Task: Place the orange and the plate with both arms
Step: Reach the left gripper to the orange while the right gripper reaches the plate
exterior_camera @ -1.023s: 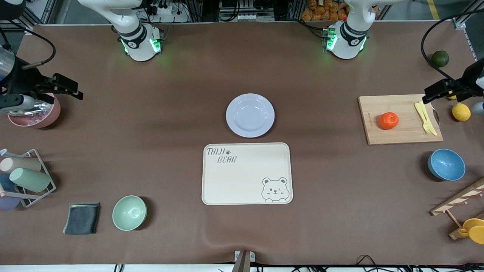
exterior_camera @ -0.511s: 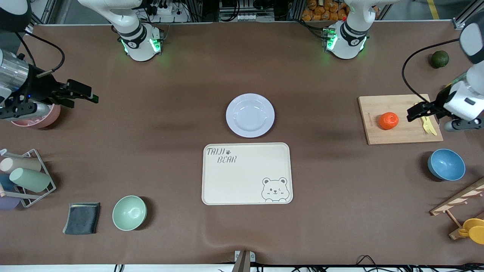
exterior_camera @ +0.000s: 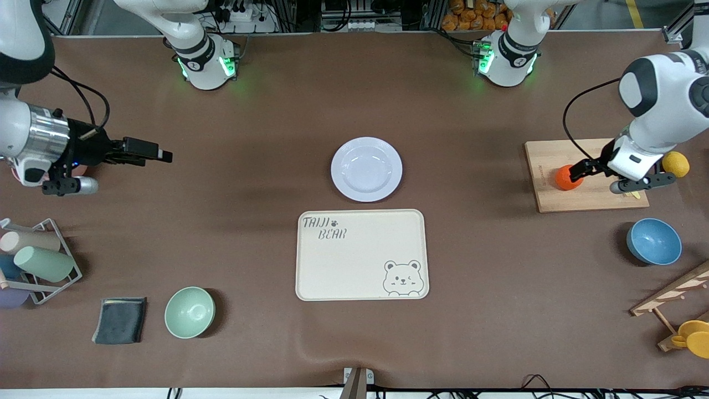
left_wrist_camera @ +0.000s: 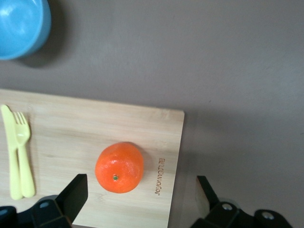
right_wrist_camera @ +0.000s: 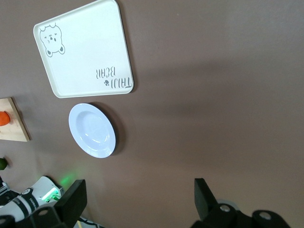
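While the orange [exterior_camera: 566, 177] sits on the board [exterior_camera: 554, 199] at three o'clock and the plate [exterior_camera: 366, 169] lies mid-surface, both untouched, left gripper [left_wrist_camera: 137, 202] over the orange and right gripper [exterior_camera: 164, 156] at nine o'clock show fingers apart

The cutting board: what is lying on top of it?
On the cutting board lie the orange and a yellow fork and knife. In the front view, the left gripper hangs over the orange and the arm covers most of the cutlery.
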Controlling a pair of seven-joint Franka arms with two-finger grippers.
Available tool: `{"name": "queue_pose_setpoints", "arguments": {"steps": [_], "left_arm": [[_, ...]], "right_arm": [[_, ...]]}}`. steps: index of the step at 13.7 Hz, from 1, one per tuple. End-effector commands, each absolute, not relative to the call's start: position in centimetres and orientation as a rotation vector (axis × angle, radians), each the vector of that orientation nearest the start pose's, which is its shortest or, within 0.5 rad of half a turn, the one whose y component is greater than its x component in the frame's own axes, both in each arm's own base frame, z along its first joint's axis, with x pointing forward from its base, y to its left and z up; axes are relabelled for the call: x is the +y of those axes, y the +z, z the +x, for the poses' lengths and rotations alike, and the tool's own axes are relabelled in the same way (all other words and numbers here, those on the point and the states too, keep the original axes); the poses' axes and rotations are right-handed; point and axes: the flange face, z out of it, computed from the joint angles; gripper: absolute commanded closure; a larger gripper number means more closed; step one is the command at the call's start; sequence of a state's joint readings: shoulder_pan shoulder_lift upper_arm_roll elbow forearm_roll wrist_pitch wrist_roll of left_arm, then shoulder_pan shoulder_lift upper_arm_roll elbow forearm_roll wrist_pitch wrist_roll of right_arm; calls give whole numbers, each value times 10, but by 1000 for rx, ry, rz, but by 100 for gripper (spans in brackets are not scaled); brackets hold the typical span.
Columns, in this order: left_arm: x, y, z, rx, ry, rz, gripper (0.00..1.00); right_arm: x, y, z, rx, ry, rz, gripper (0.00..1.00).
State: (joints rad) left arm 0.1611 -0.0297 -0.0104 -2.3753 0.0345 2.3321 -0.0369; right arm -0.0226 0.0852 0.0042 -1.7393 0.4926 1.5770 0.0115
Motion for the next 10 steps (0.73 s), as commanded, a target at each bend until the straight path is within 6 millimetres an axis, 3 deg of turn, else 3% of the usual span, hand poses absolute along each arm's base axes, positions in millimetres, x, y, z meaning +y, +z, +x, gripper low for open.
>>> {"name": "queue_pose_setpoints", "arguments": {"steps": [1, 5, 7, 8, 10], "left_arm": [[83, 309, 487, -182, 40, -3059, 0], [117, 269, 488, -203, 1, -3033, 0], [115, 265, 487, -216, 14, -3035, 0], [114, 256, 483, -235, 42, -3043, 0], [112, 246, 480, -238, 74, -3047, 0]], "right_arm": [[46, 486, 575, 176, 406, -2529, 0], [61, 438, 589, 202, 502, -2423, 0], [77, 416, 592, 178, 542, -2422, 0], [96, 414, 591, 147, 541, -2433, 0], [119, 388, 578, 157, 549, -2456, 0]]}}
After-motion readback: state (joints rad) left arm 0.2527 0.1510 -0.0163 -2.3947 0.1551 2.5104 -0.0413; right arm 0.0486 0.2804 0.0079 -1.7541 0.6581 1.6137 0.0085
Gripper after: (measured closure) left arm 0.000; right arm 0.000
